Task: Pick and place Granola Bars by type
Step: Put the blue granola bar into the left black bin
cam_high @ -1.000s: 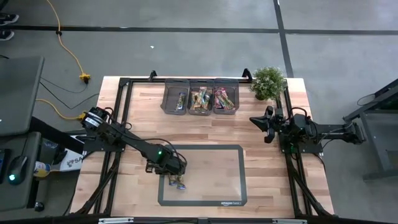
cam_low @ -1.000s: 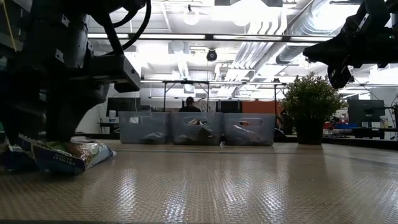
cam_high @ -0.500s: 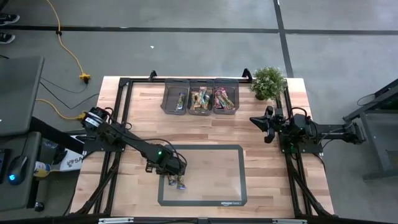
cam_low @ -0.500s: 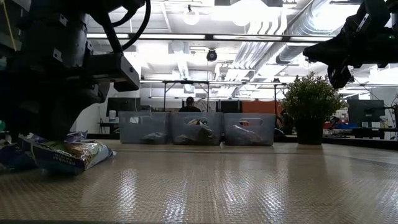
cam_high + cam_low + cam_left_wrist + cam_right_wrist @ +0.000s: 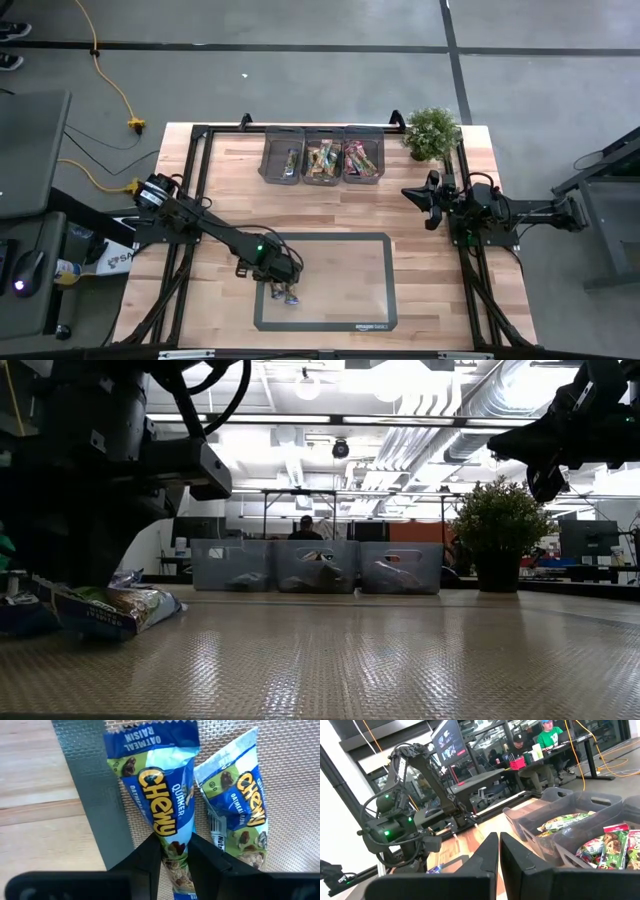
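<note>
Two blue-wrapped granola bars lie at the near left corner of the grey-bordered mat [image 5: 325, 282]. My left gripper [image 5: 176, 856] points down over them and is shut on the one beside the mat's border [image 5: 155, 785]. The other bar [image 5: 240, 805] lies flat on the mat next to it. In the low view both bars [image 5: 100, 610] show under the dark left arm. My right gripper [image 5: 425, 200] waits shut at the table's right side, above the wood. More bars fill three grey bins [image 5: 323, 158] at the far edge. My left gripper pinches the blue bar's two long sides [image 5: 175, 847] between its two fingers, near the end closest to the wrist. The fingers come from above and lie across the bar. The wrapper is squeezed narrow at the pinch. The bar's far end [image 5: 150, 735] lies just inside the mat's grey border.
A potted plant [image 5: 432, 130] stands at the far right corner beside the bins. A black frame [image 5: 200, 135] runs along the table's edges. Bare wood lies between the mat and the bins. People sit at desks in the room behind [image 5: 547, 727].
In the low view a wrapper end under my left gripper has tipped up a little off the mat. The rest of the two bars stays where it was.
</note>
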Robot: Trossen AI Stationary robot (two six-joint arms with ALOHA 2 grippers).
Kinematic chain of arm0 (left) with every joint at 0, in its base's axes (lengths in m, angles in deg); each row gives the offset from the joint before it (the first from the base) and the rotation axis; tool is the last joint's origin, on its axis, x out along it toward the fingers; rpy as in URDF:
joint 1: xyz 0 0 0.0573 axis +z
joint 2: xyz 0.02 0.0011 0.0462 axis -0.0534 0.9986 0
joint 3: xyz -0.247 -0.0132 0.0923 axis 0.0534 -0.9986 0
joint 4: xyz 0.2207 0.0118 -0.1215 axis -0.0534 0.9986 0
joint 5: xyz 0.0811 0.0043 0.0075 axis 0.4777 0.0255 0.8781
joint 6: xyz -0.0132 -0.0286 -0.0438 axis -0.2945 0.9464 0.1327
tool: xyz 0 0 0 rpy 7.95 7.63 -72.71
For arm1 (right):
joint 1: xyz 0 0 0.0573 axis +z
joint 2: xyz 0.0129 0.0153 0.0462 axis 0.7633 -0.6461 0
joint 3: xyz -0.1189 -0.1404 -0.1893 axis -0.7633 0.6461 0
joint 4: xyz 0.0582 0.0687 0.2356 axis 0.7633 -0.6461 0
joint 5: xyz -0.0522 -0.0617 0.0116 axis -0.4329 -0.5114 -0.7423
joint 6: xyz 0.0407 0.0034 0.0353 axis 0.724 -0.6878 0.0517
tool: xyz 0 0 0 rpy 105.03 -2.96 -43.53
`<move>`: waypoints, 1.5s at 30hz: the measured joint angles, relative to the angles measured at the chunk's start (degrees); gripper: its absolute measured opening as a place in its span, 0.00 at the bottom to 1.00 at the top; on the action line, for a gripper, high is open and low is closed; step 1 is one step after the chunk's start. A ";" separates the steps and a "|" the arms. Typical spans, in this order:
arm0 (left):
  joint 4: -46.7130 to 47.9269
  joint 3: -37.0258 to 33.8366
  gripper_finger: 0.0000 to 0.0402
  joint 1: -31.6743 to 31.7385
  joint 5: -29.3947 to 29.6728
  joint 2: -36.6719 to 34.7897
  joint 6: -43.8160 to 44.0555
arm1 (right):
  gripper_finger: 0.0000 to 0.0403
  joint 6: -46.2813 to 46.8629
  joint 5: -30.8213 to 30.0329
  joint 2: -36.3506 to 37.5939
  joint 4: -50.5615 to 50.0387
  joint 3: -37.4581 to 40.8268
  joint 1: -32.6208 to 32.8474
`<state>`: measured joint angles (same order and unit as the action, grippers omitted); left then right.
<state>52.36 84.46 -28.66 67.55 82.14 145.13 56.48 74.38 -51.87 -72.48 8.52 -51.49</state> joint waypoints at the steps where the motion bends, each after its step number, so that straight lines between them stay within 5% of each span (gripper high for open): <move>1: -0.13 0.00 0.20 0.02 0.02 0.00 0.00 | 0.00 0.01 0.00 0.00 0.00 0.00 0.00; 23: 1.12 0.26 0.09 0.04 3.00 -3.66 -0.09 | 0.00 0.00 0.00 -0.08 0.07 -0.04 0.00; 45: 3.99 0.28 0.09 0.06 24.09 -22.10 -14.05 | 0.00 0.01 0.00 -0.44 0.00 -0.07 0.00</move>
<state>56.35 84.74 -28.60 91.65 60.04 131.08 56.49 74.38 -52.31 -72.48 8.46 -51.49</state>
